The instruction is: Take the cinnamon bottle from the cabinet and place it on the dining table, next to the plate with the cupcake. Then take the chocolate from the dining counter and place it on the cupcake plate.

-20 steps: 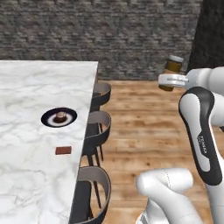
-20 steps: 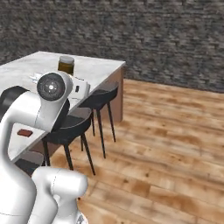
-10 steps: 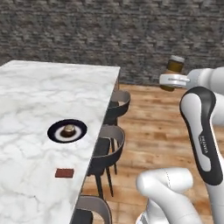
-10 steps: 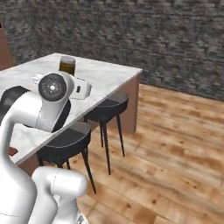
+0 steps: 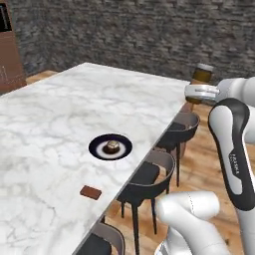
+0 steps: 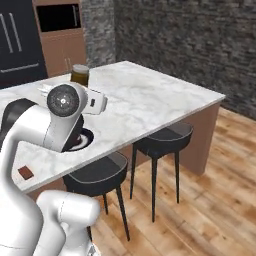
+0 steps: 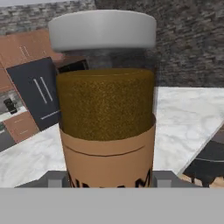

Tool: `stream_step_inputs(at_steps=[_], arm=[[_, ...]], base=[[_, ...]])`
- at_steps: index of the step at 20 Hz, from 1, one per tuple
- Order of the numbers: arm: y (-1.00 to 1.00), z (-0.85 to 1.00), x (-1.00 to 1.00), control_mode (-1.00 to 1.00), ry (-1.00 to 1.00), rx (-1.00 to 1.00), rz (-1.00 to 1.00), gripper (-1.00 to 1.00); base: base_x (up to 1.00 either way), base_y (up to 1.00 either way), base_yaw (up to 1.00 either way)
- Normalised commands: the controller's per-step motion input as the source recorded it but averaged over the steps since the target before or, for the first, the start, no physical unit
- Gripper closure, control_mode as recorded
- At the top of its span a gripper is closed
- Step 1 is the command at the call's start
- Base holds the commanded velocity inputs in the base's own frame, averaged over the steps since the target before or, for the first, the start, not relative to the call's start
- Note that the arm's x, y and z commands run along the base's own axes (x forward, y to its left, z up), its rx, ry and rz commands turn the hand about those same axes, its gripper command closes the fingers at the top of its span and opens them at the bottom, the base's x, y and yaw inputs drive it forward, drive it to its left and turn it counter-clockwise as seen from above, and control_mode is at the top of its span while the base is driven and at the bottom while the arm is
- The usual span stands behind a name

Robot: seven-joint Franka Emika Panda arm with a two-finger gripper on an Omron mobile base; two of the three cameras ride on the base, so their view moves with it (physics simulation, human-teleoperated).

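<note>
My gripper (image 5: 200, 92) is shut on the cinnamon bottle (image 5: 201, 77), a brown jar with a pale cap, held upright in the air off the dining table's (image 5: 55, 109) right edge. The hand view has the cinnamon bottle (image 7: 107, 113) close up, with a fingertip (image 7: 54, 179) on either side of its base. On the marble lies the dark plate (image 5: 95, 148) with the cupcake (image 5: 112, 146) on it. The chocolate (image 5: 90, 192) lies flat nearer the front. From the right, the bottle (image 6: 79, 75) rises above my hand, and the plate (image 6: 88, 137) and chocolate (image 6: 25, 173) show behind the arm. I cannot pick out the cabinet for certain.
Dark stools (image 5: 149, 175) (image 6: 162, 137) stand along the table's edge over a wooden floor. Reddish-brown wooden units (image 5: 10, 60) and a black fridge (image 6: 17, 42) line the far side. A dark stone wall (image 5: 149, 35) closes the back.
The whole picture has shifted, so the base has moved: the table now lies wider and nearer in both base views. The bottle stays in my gripper, in the same spot relative to the arm.
</note>
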Motion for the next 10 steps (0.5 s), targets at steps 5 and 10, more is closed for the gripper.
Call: stream_step_inputs(at_steps=[5,10], arm=[[0.00,0.00,0.00,1.00,0.00,0.00,0.00,1.00],[0.00,0.00,0.00,1.00,0.00,0.00,0.00,1.00]], base=[[0.38,-0.22,0.63],[0.42,-0.27,0.55]])
